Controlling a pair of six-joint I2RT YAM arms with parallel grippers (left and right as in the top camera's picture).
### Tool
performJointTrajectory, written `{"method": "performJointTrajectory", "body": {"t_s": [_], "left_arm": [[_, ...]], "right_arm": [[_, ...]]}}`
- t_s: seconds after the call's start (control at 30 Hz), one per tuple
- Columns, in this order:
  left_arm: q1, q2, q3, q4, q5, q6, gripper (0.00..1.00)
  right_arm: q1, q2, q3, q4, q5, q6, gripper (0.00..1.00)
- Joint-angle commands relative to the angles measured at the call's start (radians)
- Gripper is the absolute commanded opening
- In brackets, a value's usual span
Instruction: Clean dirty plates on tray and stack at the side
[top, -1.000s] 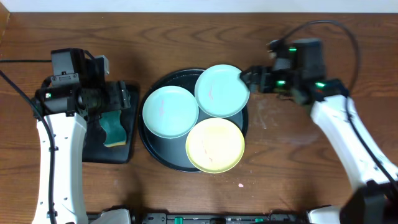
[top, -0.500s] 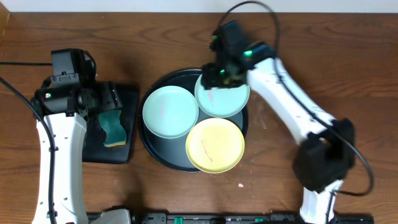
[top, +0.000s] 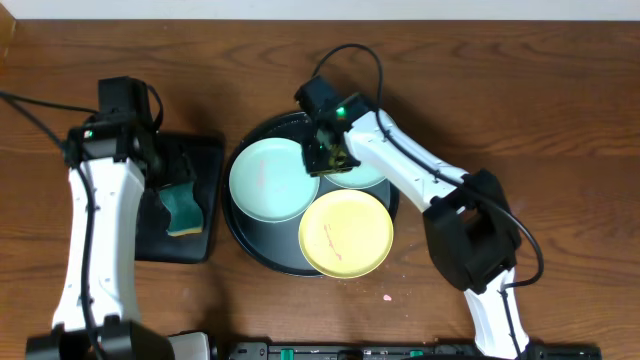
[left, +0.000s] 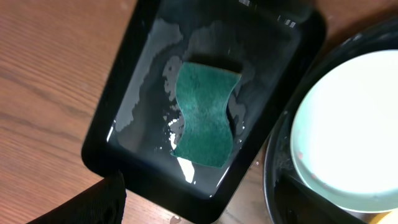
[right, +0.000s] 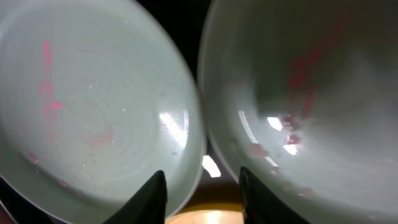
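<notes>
Tray (top: 245, 238): round, black, on table (top: 520, 90); carries left mint plate (top: 270, 180), right mint plate (top: 371, 178), yellow plate (top: 346, 233)
Left mint plate: tray's left part, red smears
Right mint plate: back right, red smears, partly under right arm
Yellow plate: front, at tray rim
Right claw (right: 202, 194): low over the two adjoining mint rims, fingers part-way narrow, one on each side; cannot tell if gripping
Left claw (top: 170, 165): wide, empty, above small tray (left: 143, 74)
Sponge (left: 205, 112): green, lying in wet small tray
</notes>
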Motion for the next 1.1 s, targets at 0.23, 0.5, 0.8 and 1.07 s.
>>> {"method": "performJointTrajectory", "body": {"t_s": [0.23, 0.5, 0.8, 1.07], "left_arm": [[-0.003, 0.088, 0.018, -0.008, -0.015, -0.013, 0.77], [-0.001, 0.088, 0.018, -0.004, -0.015, -0.013, 0.77], [0.054, 0.088, 0.015, -0.014, -0.015, -0.014, 0.77], [0.166, 0.088, -0.055, 0.012, 0.006, -0.022, 0.71]], "right_arm": [[0.053, 0.048, 0.012, 0.002, 0.106, 0.072, 0.24], [0.055, 0.103, 0.012, 0.005, 0.098, 0.105, 0.21], [0.055, 0.111, 0.011, 0.024, 0.098, 0.105, 0.01], [0.055, 0.111, 0.011, 0.033, 0.098, 0.084, 0.01]]}}
